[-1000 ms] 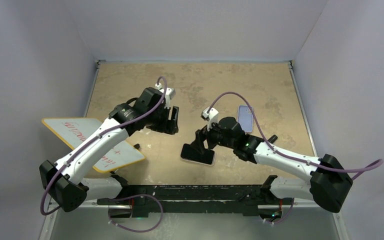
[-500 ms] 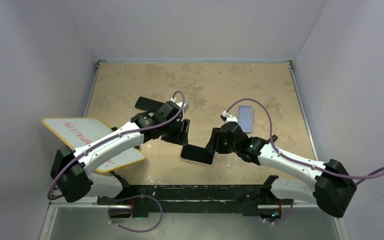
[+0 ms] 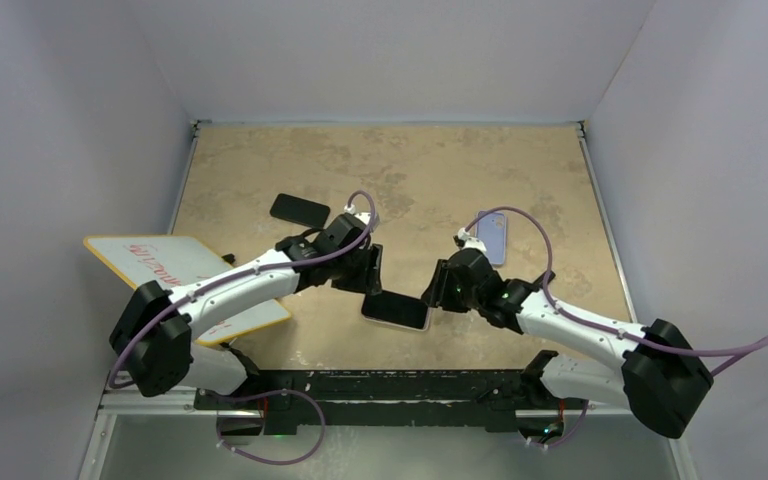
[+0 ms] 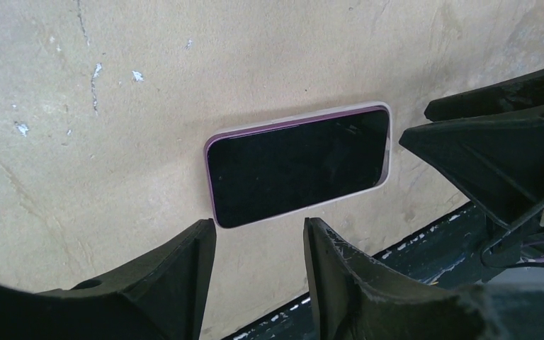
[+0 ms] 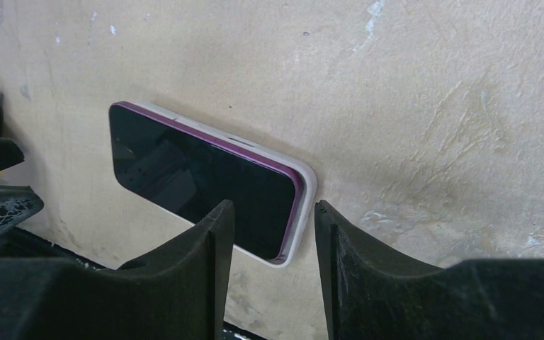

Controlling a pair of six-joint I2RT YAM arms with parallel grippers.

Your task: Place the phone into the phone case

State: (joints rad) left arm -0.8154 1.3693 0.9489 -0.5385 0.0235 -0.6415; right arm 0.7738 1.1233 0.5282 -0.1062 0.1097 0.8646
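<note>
Left gripper (image 3: 372,283), seen from above, has closed in since half a second ago. It now sits just beside the left end of the phone (image 3: 396,309), fingers parted and holding nothing. The right gripper (image 3: 430,293), which stood over the phone a second ago, now sits off its right end, also spread and empty. The phone has not shifted. Both arms reach inward with bent elbows, wrists tipped down toward the tan mottled table (image 3: 410,160) between pale grey walls (image 3: 380,50). A lavender phone-shaped item (image 3: 493,237) lies beyond the right gripper, and a flat black item (image 3: 300,210) lies beyond the left gripper. A white board (image 3: 160,262) lies under the left arm. From the left wrist, the phone lies screen up just past the fingertips, with the right gripper's black fingers at its far end. From the right wrist, the phone's end shows just beyond the gap between the spread fingers, and a pale case (image 5: 307,195) wraps its purple edge.
</note>
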